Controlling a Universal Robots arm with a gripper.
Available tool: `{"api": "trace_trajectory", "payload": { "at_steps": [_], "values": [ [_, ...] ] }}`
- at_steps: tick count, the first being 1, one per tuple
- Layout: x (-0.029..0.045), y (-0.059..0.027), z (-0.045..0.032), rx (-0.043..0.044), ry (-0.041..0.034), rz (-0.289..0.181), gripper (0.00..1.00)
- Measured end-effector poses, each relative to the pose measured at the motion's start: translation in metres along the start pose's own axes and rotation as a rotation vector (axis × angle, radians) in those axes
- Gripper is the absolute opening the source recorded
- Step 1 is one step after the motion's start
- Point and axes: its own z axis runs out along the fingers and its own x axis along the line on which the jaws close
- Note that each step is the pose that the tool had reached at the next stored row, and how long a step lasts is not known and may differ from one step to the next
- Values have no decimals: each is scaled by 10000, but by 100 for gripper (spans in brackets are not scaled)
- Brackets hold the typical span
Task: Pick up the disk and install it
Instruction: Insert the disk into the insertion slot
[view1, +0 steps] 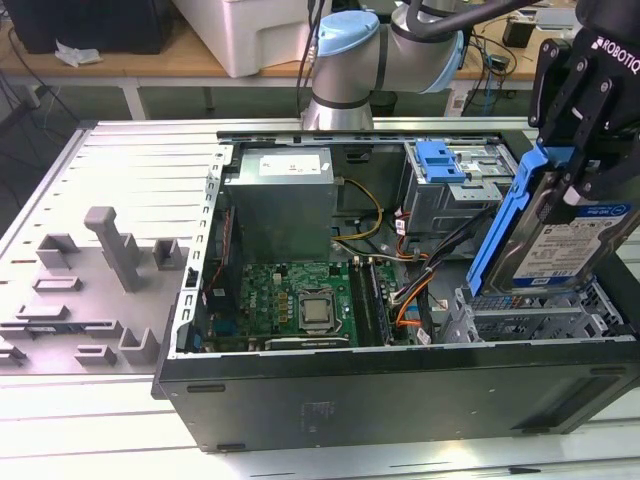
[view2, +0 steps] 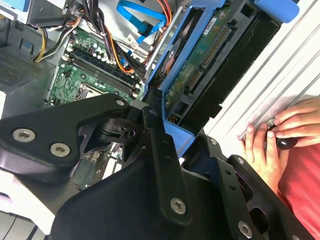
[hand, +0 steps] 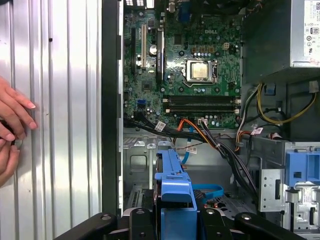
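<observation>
An open tower case lies on its side on a slatted metal table. Inside, a green motherboard covers the near floor toward the exterior view's left, with a filled CPU socket near its middle. A grey power supply sits beyond the board, by the far wall. Yellow, orange and black cables run from the case's middle toward the exterior view's right. In the far corner on that side stands a metal drive cage topped by a blue latch. Grey fixture blocks stand on the table, apart from the case, on the exterior view's left. A white bin rests on a wooden bench beyond.
</observation>
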Motion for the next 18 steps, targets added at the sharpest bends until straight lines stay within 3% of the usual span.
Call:
{"api": "trace_trajectory", "payload": {
  "at_steps": [18],
  "values": [
    [1, 1, 53, 0, 1, 0, 37]
  ]
}}
